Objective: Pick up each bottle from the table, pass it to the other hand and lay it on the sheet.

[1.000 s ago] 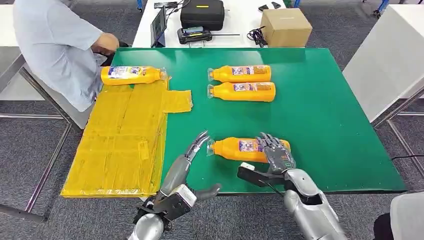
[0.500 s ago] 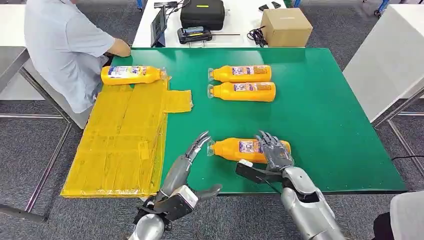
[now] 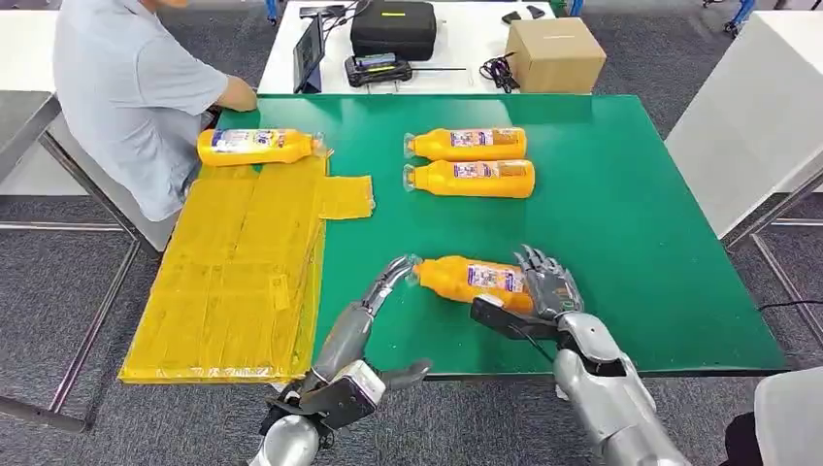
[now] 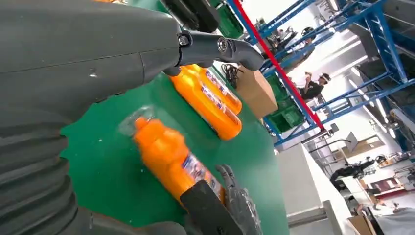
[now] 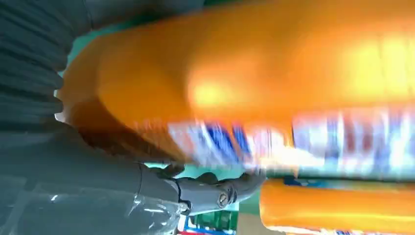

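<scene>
Right hand [image 3: 545, 291] grips the bottle [image 3: 473, 281] at lower centre; steer its neck squarely into your spread left hand [image 3: 388, 283].

Orange bottles [image 3: 477, 280] w/ blue-white labels are seen on green table [image 3: 631, 233]; sheet [image 3: 238, 272] is coloured yellow; hands [image 3: 548, 286] are silver-grey; box [image 3: 555, 53] is brown.

1 orange bottle [image 3: 476, 282] held tilted; 2 bottles [image 3: 470, 161] on table, 1 [image 3: 254, 146] by sheet [image 3: 238, 262]
</scene>
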You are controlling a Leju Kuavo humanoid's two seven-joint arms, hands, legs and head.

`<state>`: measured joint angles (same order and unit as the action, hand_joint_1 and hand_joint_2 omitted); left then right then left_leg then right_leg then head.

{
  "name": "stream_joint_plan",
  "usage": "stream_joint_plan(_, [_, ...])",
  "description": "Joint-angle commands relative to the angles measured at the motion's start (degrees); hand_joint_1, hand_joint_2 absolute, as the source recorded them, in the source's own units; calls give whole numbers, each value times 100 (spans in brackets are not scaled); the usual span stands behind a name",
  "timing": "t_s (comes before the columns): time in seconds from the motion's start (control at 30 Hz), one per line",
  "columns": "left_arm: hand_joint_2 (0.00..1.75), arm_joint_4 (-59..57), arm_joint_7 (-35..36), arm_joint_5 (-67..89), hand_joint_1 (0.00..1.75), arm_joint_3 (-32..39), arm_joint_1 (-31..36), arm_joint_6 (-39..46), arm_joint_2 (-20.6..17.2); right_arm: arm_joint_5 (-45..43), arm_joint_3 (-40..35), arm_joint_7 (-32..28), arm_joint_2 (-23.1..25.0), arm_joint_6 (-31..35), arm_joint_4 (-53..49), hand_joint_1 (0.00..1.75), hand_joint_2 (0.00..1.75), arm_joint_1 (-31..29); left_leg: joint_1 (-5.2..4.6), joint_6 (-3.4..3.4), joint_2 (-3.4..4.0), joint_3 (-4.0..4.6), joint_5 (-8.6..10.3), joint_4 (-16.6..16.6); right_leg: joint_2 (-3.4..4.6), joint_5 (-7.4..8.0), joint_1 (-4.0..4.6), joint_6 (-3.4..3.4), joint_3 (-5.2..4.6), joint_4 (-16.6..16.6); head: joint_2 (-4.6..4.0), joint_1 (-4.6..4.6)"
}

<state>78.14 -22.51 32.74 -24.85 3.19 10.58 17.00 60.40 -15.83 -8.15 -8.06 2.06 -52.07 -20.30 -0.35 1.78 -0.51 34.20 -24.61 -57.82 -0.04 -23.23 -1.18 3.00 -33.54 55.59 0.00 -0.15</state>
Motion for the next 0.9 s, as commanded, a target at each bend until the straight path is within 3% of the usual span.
stream_joint_plan(0.03, [175, -402, 30, -42, 0, -164, 234, -62, 21, -187, 161, -201, -151, -262, 1118, 175, 175, -123, 6, -6, -12, -17, 0, 3, -15, -1, 7, -8, 24, -9, 0, 2])
stream_joint_plan(0.6, [175, -514, -105, -306, 0, -80, 307, 14, 98, -1303, 287, -1188, -91, -436, 663, 175, 175, 218, 10, -7, -11, -66, -2, 6, -16, -2, 12, -10, 68, -17, 0, 2])
stream_joint_plan(0.7, [175, -528, -268, -1555, 0, 356, 326, 255, 300, -2291, 530, -1656, 162, -856, -238, 175, 175, 569, 10, -5, -1, -63, -3, 3, -13, -2, 12, -8, 63, -15, 0, 2])
stream_joint_plan(0.9, [175, -1525, -242, -4063, 0, 549, 716, 378, 300, -3414, 183, -1600, 552, -1267, -1706, 175, 175, 488, 3, -6, 31, -52, -4, 2, 15, 4, 6, -10, 45, -2, 0, 2])
